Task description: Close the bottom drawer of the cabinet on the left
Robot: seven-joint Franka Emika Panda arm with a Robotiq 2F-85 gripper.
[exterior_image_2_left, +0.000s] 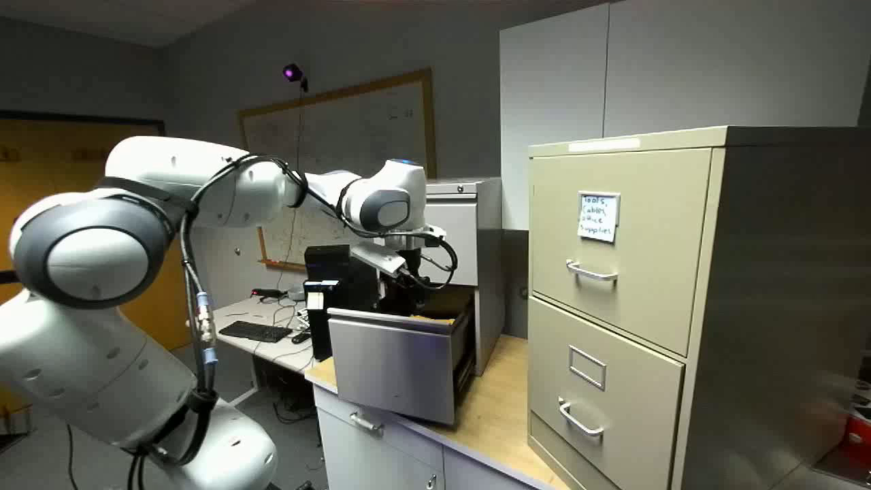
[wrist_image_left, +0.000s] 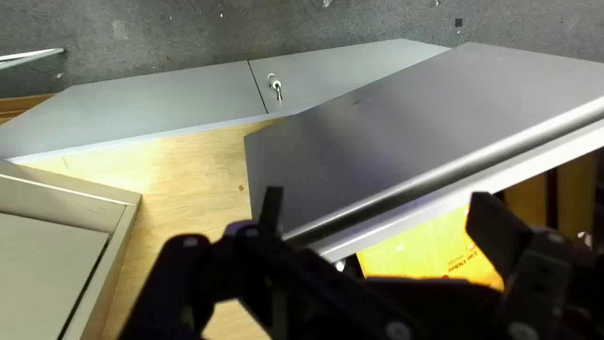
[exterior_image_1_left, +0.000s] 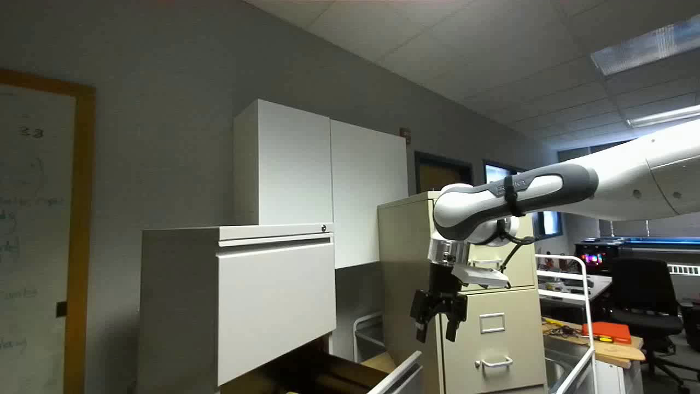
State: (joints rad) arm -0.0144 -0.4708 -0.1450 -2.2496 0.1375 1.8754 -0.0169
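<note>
Near, on the right of an exterior view, stands the beige filing cabinet (exterior_image_2_left: pixel 653 286). Left of it and farther, the bottom drawer (exterior_image_2_left: pixel 395 367) is pulled out over the wooden counter (exterior_image_2_left: pixel 507 401). The pincer (exterior_image_1_left: pixel 436 335) seems to hang above the drawer's front edge, fingers spread, nothing between them; contact I cannot tell. Beyond rises the grey cabinet (exterior_image_2_left: pixel 491 272). The step looks like lining up; next, probably, come round outside the front and push it inward.
</note>
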